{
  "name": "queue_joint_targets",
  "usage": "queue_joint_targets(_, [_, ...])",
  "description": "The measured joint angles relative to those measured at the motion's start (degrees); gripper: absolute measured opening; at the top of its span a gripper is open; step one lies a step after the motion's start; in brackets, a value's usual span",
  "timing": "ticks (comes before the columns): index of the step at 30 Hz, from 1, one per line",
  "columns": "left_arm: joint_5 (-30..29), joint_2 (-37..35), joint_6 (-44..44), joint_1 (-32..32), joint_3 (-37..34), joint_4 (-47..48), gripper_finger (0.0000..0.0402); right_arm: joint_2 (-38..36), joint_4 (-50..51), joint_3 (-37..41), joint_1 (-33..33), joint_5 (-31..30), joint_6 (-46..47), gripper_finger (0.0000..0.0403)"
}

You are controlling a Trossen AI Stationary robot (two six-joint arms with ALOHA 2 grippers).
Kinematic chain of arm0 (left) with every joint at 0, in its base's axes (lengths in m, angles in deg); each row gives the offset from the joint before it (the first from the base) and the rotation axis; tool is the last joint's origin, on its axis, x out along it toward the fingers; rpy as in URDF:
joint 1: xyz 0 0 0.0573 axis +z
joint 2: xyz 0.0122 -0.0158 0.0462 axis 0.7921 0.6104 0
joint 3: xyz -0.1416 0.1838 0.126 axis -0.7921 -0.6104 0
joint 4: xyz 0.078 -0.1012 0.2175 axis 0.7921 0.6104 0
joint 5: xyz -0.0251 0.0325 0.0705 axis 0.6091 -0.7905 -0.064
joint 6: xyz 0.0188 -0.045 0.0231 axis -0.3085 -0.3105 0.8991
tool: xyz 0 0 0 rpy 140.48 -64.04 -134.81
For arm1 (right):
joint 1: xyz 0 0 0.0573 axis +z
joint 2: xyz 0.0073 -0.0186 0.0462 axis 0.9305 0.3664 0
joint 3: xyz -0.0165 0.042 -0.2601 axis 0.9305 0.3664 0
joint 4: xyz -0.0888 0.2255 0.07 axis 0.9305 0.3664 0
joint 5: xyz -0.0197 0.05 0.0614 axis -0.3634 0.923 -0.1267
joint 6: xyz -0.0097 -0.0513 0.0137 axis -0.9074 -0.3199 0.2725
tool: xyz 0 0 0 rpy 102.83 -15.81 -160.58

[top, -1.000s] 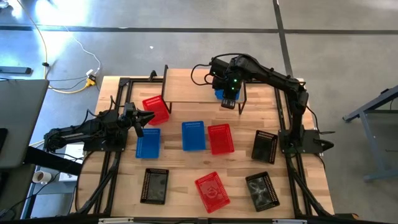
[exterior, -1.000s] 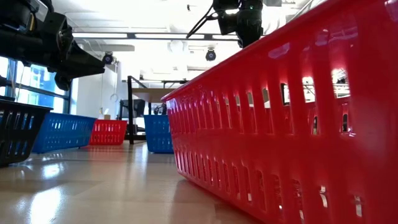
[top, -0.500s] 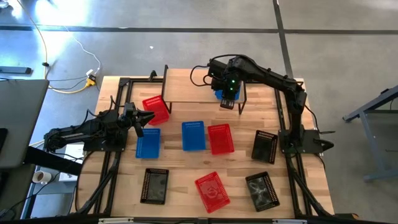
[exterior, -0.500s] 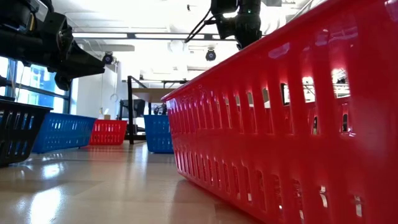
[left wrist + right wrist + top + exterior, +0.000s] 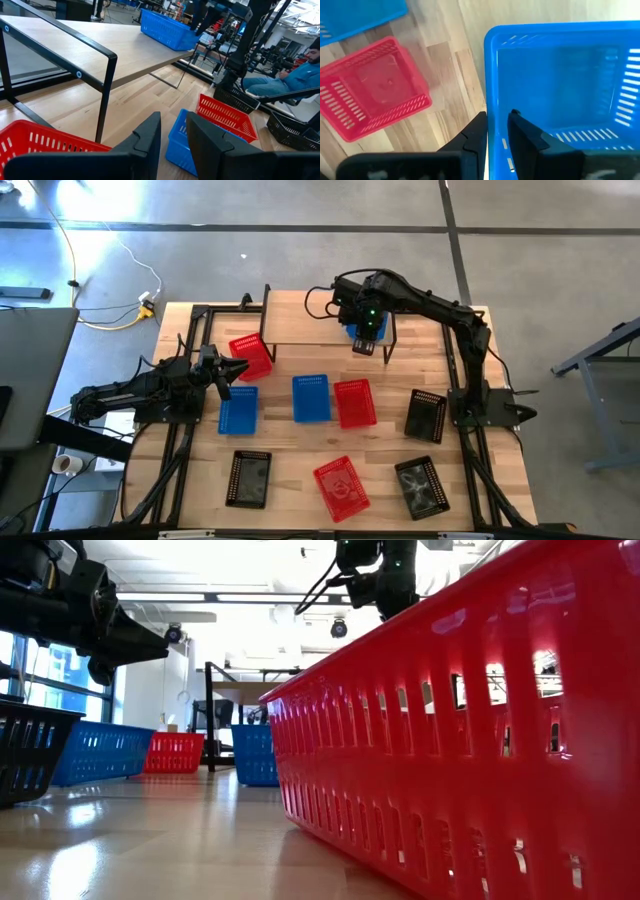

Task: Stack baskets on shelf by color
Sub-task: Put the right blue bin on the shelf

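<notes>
The shelf (image 5: 300,328) stands at the table's far edge with one blue basket (image 5: 352,331) on the right part of its plank. My right gripper (image 5: 366,344) hovers over that basket, pointing down. In the right wrist view its fingers (image 5: 495,122) stand narrowly open on either side of one side wall (image 5: 491,75), one inside the basket and one outside. My left gripper (image 5: 238,368) waits slightly open above the table's left side. It is between a red basket (image 5: 250,356) and a blue basket (image 5: 238,410).
Loose on the tabletop are a blue basket (image 5: 311,397), a red one (image 5: 354,402), a black one (image 5: 427,415), and near the front a black (image 5: 248,478), a red (image 5: 341,487) and a black one (image 5: 421,487). The shelf's left plank (image 5: 75,45) is bare.
My right gripper has sunk a little and drifted slightly toward the far edge. The blue basket has stayed on the shelf.
</notes>
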Motion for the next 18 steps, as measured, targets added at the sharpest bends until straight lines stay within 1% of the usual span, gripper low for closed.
queue_joint_targets(4, [0.00, 0.00, 0.00, 0.01, 0.00, 0.00, 0.0082, 0.00, 0.00, 0.00, -0.02, -1.80, 1.36, 0.0061])
queue_joint_targets(18, [0.00, -0.01, 0.00, 0.01, 0.00, 0.00, 0.0082, -0.04, 0.00, 0.00, -0.39, -0.61, 8.11, 0.0061])
